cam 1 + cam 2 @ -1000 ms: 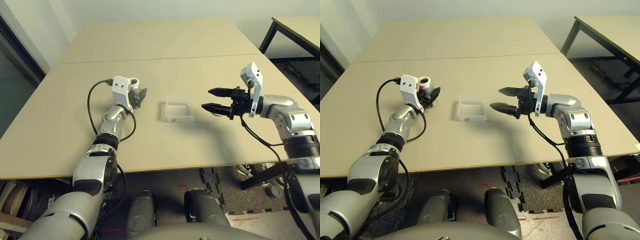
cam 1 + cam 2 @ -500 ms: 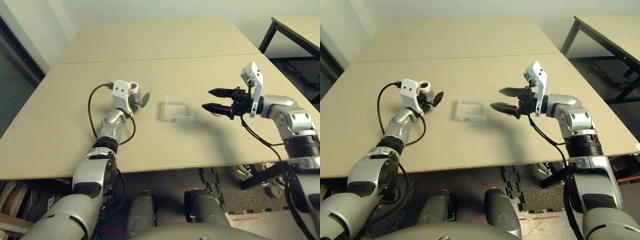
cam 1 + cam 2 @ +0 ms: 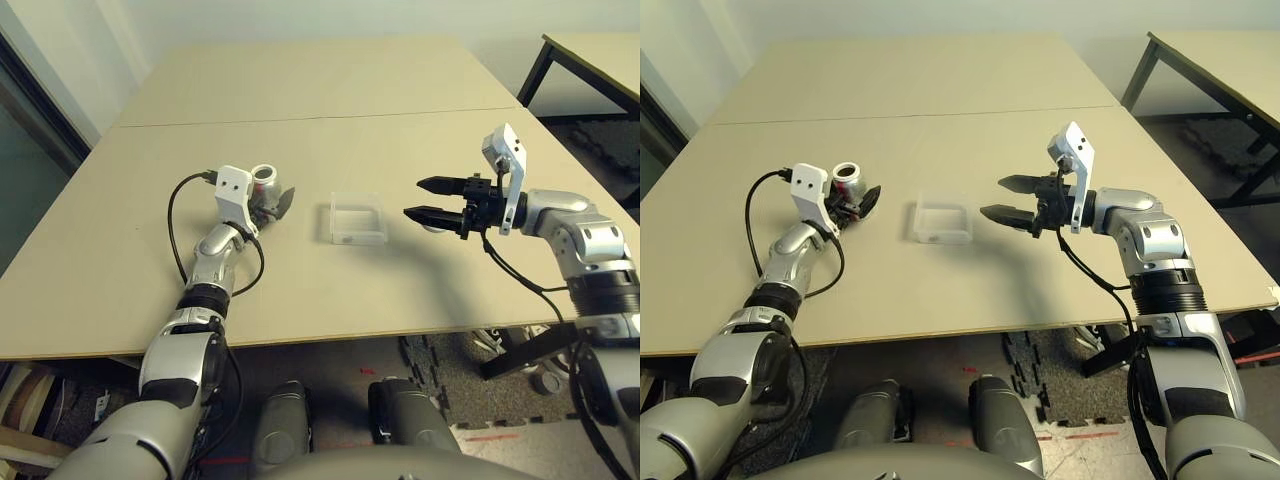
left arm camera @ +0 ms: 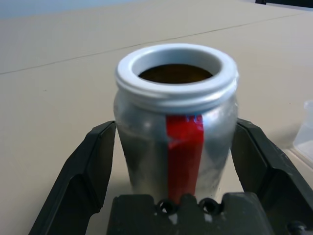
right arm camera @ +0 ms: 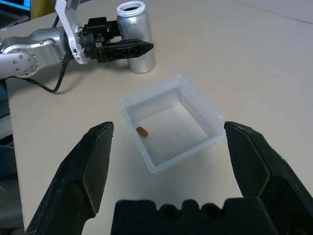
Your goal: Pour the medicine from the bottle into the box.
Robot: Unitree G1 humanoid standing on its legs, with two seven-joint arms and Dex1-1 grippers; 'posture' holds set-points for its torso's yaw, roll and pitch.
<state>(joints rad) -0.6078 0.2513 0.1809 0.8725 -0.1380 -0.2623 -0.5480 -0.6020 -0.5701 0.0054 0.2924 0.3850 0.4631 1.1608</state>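
The bottle (image 4: 176, 117), a silver can with a red stripe and an uncapped white mouth, stands upright on the table left of the box (image 3: 357, 238). My left gripper (image 3: 272, 198) is open, with one black finger (image 4: 93, 161) on each side of the bottle's body. The box is a clear shallow tray (image 5: 186, 152) at the table's middle. On its floor near one wall lies the medicine (image 5: 142, 131), a small brownish pellet. My right gripper (image 3: 412, 198) hovers open just right of the box, pointing at it, with nothing between its fingers.
A small pale round thing (image 3: 431, 227) lies on the table under my right gripper. A black cable (image 3: 175, 225) loops off my left wrist. A seam (image 3: 320, 118) crosses the table farther back. A second table (image 3: 595, 50) stands at the back right.
My left gripper has opened and let go of the bottle, which now stands on the table. The left wrist has drawn back slightly. The right arm has not moved.
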